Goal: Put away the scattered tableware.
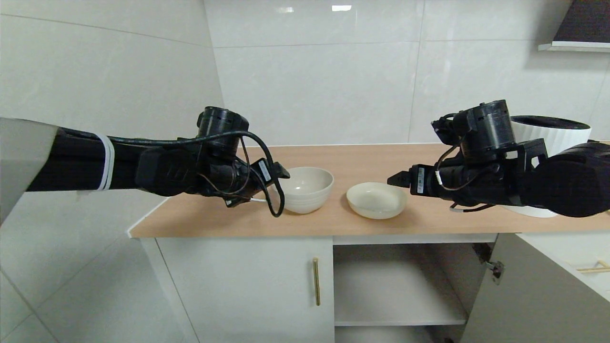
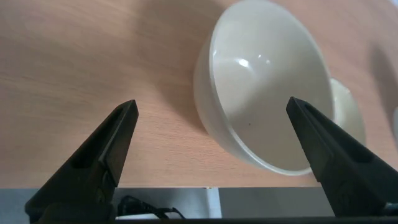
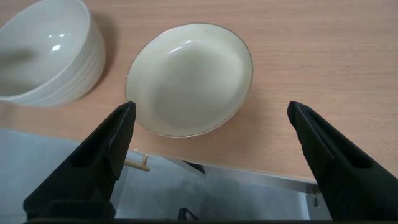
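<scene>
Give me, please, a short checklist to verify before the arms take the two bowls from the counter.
1. Left gripper open: ok.
2. Right gripper open: ok.
3. Deep bowl upright, in front of the left gripper, not yet grasped: ok.
4. Shallow bowl in front of the right gripper, apart from the deep bowl: ok.
5. Cabinet door below the counter open, shelf exposed: ok.
6. Whether the left gripper already touches the deep bowl: cannot tell.
</scene>
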### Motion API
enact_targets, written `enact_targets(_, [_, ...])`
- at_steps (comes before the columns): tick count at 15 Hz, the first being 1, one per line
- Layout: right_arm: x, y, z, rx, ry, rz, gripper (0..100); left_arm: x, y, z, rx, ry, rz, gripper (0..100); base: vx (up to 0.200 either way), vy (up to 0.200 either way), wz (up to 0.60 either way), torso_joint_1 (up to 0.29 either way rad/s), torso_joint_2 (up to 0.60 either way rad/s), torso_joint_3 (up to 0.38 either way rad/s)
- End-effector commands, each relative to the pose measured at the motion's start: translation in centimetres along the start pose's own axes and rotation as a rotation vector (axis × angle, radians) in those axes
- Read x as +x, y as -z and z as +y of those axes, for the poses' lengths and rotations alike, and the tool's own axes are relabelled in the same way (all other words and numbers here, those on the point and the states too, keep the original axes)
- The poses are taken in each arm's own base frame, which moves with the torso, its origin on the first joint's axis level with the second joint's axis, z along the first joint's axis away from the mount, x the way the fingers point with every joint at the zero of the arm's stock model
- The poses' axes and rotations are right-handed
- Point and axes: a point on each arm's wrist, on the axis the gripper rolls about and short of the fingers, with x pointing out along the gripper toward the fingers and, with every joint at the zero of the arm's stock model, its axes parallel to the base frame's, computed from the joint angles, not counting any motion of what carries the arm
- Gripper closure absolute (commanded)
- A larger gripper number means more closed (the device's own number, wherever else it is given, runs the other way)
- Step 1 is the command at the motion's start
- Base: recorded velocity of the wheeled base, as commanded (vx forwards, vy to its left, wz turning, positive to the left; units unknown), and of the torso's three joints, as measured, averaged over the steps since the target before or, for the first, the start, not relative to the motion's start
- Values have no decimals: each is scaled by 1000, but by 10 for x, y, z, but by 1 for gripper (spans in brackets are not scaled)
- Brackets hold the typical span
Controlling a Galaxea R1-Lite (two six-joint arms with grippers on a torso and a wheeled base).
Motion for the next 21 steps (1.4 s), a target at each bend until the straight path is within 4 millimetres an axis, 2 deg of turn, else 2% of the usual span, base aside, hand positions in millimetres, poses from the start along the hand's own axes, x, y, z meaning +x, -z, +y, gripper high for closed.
enact_targets(1, [-2, -1, 0, 1, -1, -4, 0, 7, 3, 2, 1, -10, 13, 0, 0, 0, 0, 0, 0, 0])
enact_targets(7, [-3, -1, 0, 0, -3, -4, 0, 7, 3, 1, -12, -7, 14, 0, 0, 0, 0, 0, 0, 0])
enact_targets(8, [-3, -1, 0, 1, -3, -5, 0, 7, 4, 0, -10, -4, 16, 100, 0, 0, 0, 0, 0, 0])
enact_targets(13, [-4, -1, 0, 1, 2, -9, 0, 4, 5, -3, -6, 8, 19, 100, 0, 0, 0, 0, 0, 0])
enact_targets(16, [-4, -1, 0, 1, 4, -9, 0, -12, 1, -6, -5, 29, -3, 100, 0, 0, 0, 0, 0, 0])
enact_targets(20, [3, 2, -1, -4, 18, 8, 0, -15, 1, -6, -5, 32, -4, 100, 0, 0, 0, 0, 0, 0])
enact_targets(21, [10, 5, -1, -7, 34, 20, 0, -15, 1, -6, -5, 31, -2, 100, 0, 0, 0, 0, 0, 0])
